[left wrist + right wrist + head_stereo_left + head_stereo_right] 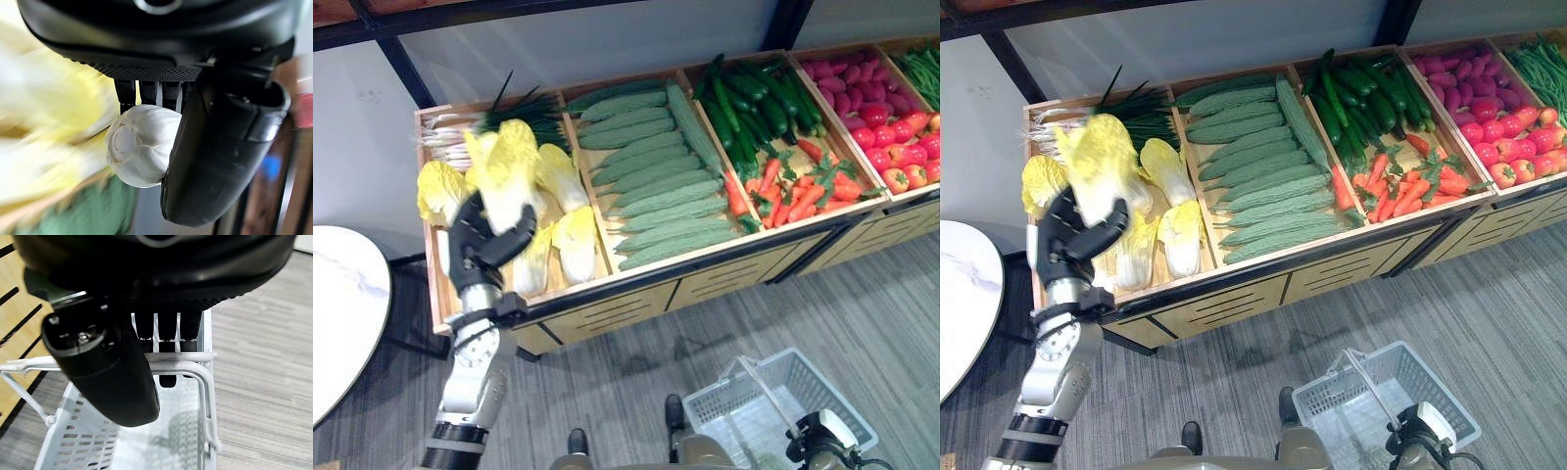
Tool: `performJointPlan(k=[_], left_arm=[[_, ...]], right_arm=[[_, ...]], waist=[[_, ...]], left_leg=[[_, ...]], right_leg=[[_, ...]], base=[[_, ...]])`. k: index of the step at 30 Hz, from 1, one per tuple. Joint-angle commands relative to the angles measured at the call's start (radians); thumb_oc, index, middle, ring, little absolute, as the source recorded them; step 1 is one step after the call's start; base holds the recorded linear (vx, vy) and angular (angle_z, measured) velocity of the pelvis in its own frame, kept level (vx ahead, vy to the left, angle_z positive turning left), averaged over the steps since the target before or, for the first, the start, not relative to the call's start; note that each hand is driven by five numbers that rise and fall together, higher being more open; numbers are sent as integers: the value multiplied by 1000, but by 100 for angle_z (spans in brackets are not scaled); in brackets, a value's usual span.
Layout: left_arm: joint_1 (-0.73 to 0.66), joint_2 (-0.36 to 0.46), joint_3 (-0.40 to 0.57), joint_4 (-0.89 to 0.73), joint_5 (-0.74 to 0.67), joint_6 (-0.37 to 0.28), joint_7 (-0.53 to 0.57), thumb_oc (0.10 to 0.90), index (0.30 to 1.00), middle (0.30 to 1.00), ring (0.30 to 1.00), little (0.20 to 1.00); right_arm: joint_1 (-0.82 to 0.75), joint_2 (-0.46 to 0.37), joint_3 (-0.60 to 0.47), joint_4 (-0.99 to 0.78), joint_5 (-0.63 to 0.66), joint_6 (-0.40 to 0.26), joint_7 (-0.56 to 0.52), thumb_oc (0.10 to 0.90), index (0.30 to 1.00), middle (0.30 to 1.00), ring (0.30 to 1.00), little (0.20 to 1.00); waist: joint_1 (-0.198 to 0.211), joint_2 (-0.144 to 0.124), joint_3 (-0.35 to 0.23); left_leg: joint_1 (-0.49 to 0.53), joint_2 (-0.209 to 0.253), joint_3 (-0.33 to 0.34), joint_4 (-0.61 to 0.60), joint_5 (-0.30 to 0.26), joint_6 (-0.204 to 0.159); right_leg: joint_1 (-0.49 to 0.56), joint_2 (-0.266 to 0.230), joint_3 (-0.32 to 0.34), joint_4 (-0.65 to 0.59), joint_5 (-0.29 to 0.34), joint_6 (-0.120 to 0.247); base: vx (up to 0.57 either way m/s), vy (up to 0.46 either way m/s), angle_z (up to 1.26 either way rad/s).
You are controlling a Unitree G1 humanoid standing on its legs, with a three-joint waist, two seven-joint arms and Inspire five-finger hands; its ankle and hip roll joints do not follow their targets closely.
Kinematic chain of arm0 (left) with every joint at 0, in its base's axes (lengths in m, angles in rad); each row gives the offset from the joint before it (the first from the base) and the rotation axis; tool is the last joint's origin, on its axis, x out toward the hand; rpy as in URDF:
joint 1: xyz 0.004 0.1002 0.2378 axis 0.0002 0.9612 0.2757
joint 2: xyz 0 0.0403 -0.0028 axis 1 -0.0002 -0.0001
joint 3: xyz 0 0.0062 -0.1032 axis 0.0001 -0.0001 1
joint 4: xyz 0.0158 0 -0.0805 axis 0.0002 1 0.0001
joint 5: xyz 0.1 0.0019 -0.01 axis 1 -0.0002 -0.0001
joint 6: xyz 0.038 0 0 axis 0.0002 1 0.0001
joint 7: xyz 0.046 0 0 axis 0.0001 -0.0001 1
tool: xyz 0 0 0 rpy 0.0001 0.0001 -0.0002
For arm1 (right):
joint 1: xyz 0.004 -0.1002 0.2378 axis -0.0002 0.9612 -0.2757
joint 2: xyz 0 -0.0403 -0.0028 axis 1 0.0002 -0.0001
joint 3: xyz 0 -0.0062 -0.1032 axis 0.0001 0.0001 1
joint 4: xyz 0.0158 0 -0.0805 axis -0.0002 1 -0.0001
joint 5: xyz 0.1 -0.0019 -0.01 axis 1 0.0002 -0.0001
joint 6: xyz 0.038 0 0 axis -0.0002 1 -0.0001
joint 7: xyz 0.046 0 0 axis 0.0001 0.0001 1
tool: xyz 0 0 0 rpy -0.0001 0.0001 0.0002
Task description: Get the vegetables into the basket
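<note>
Over the wooden produce stand (636, 294), the left hand (480, 250) grips a cabbage (509, 166); the right hand (122, 357) is clamped on the basket (783, 401) handle (186, 363).

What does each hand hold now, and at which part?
The left hand holds a cabbage at its white stem end. The right hand holds the basket by its handle.

Fittings around the produce
A round white table (342, 313) stands just left of the left hand (475, 245); a wooden display stand (617, 313) stretches rightward from it, above grey floor (862, 313).
</note>
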Motion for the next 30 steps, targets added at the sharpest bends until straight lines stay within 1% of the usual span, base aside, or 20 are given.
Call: performJointPlan(k=[1,2,4,6,7,10,11,13,15,16,17,18,20,22,24,25,28,30], left_arm=[[-64,47,29,-91,-90,-82,-178,400,300,300,300,300],[-64,47,29,-90,-91,-83,-179,400,300,300,300,300],[-42,46,14,-98,-138,-75,-244,400,300,300,300,300],[-36,60,2,-98,-139,-68,-277,400,300,300,300,300],[-46,92,-16,-113,-131,-72,-307,400,300,300,300,300],[-49,105,-23,-124,-139,-72,-324,400,300,300,300,300],[-60,122,-34,-130,-136,-77,-334,400,300,300,300,300],[-76,134,-47,-135,-133,-80,-338,400,300,300,300,300],[-97,135,-64,-135,-125,-87,-331,400,300,300,300,300],[-97,135,-64,-134,-125,-87,-330,400,300,300,300,300],[-110,142,-71,-135,-122,-91,-332,400,300,300,300,300],[-123,148,-73,-132,-120,-90,-336,400,300,300,300,300],[-128,154,-75,-130,-118,-94,-334,400,300,300,300,300],[-145,162,-86,-122,-115,-92,-333,400,300,300,300,300],[-150,159,-95,-120,-113,-85,-328,400,300,300,300,300],[-148,158,-94,-124,-111,-82,-327,400,300,300,300,300],[-135,158,-83,-144,-106,-76,-324,400,300,300,300,300],[-124,162,-77,-151,-104,-69,-332,400,300,300,300,300]], right_arm=[[-15,-41,4,32,22,1,-9,400,300,300,300,300],[-15,-41,4,32,22,1,-9,400,300,300,300,300],[-8,-39,-5,34,17,-6,4,400,300,300,300,300],[-3,-43,-19,36,23,-8,7,400,300,300,300,300],[-9,-54,-33,37,30,-10,13,400,300,300,300,300],[-11,-57,-38,35,35,-10,14,400,300,300,300,300],[-12,-61,-45,18,36,-11,18,400,300,300,300,300],[-8,-65,-49,12,40,-9,19,400,300,300,300,300],[-14,-67,-45,11,36,-5,22,400,300,300,300,300],[-14,-67,-45,12,36,-5,22,400,300,300,300,300],[-27,-74,-44,9,37,-1,20,400,300,300,300,300],[-34,-78,-45,7,39,0,19,400,300,300,300,300],[-40,-81,-43,5,37,2,17,400,300,300,300,300],[-41,-80,-42,-2,44,-1,11,400,300,300,300,300],[-38,-74,-43,-6,57,-5,2,400,300,300,300,300],[-35,-73,-44,-7,57,-6,1,400,300,300,300,300],[-36,-65,-43,7,58,-5,-1,400,300,300,300,300],[-32,-60,-42,10,56,-4,3,400,300,300,300,300]], waist=[[2,-44,-54],[3,-45,-54],[5,-46,-58],[7,-49,-56],[10,-60,-38],[11,-66,-26],[5,-72,-15],[0,-80,-4],[-8,-89,9],[-6,-89,9],[-14,-96,16],[-16,-99,19],[-13,-100,23],[-9,-95,32],[3,-73,35],[9,-65,31],[26,-57,18],[36,-62,10]], left_leg=[[-43,0,-39,1,-25,-3],[-43,0,-38,1,-25,-3],[-30,-5,-32,1,-34,3],[-13,-11,-26,1,-38,12],[-50,-32,-26,79,-64,23],[-71,-45,-24,112,-81,32],[-88,-60,-14,135,-94,44],[-94,-75,-9,142,-103,56],[-96,-97,3,144,-112,71],[-96,-98,5,144,-112,72],[-97,-113,21,138,-113,79],[-100,-115,39,136,-113,83],[-104,-114,49,138,-111,86],[-112,-101,71,139,-104,95],[-118,-83,105,121,-82,100],[-121,-77,121,115,-72,103],[-121,-64,164,97,-57,102],[-119,-60,190,94,-54,95]], right_leg=[[29,-92,-38,5,-49,95],[29,-92,-37,5,-49,96],[35,-94,-32,5,-51,97],[41,-98,-29,5,-53,101],[43,-118,-21,5,-42,104],[30,-128,-14,11,-30,108],[6,-140,1,29,-15,118],[-15,-152,15,51,1,126],[-37,-169,35,61,44,140],[-37,-170,36,60,45,140],[-60,-178,54,55,92,153],[-75,-181,60,56,106,157],[-89,-178,62,67,108,153],[-96,-163,27,129,62,136],[-62,-150,-66,233,-30,106],[-54,-151,-94,288,-54,99],[-31,-163,-149,333,-82,89],[-13,-177,-180,313,-72,95]], base=[[0,0,0],[0,0,0],[27,41,-2],[3,81,-8],[-57,112,-12],[-59,96,-4],[-84,181,-6],[-75,180,-13],[-60,141,-20],[-80,146,-18],[-94,148,-14],[-123,162,-20],[-74,54,-52],[-139,71,-76],[-180,139,-52],[-137,126,-51],[-83,27,-25],[4,-50,-63]])
